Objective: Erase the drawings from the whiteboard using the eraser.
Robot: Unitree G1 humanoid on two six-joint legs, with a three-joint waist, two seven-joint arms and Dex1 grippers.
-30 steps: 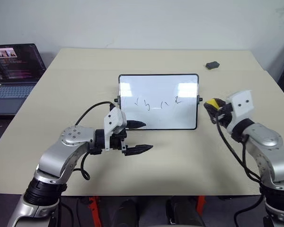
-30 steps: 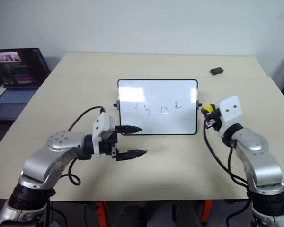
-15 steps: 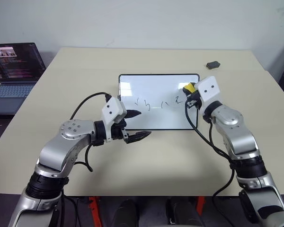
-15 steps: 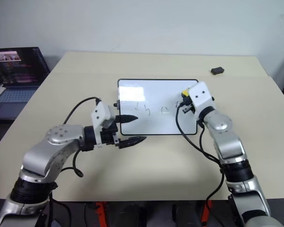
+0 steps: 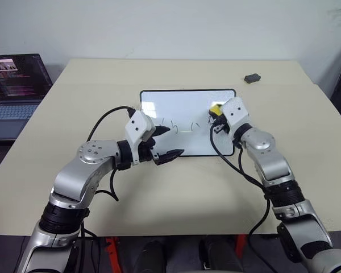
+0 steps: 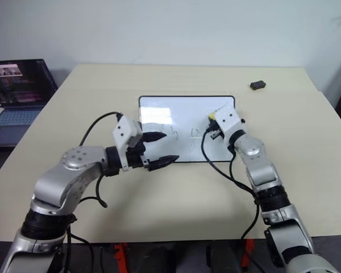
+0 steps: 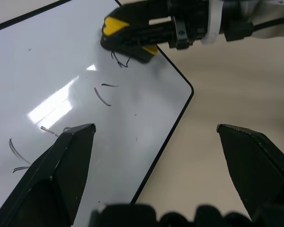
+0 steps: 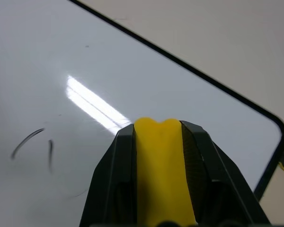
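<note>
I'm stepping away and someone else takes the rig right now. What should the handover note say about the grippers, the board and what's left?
Right gripper: jaws shut on the eraser, which sits over the right part of the whiteboard, at the rightmost squiggle.
Left gripper: jaws open, holding nothing, over the board's near left edge.
Whiteboard lies flat mid-table. A small dark grey block sits at the far right of the table; it is not part of the job.
Done: eraser picked up and brought to the board.
Left: the drawings are on the board, not yet wiped; wipe leftward along the row.
</note>
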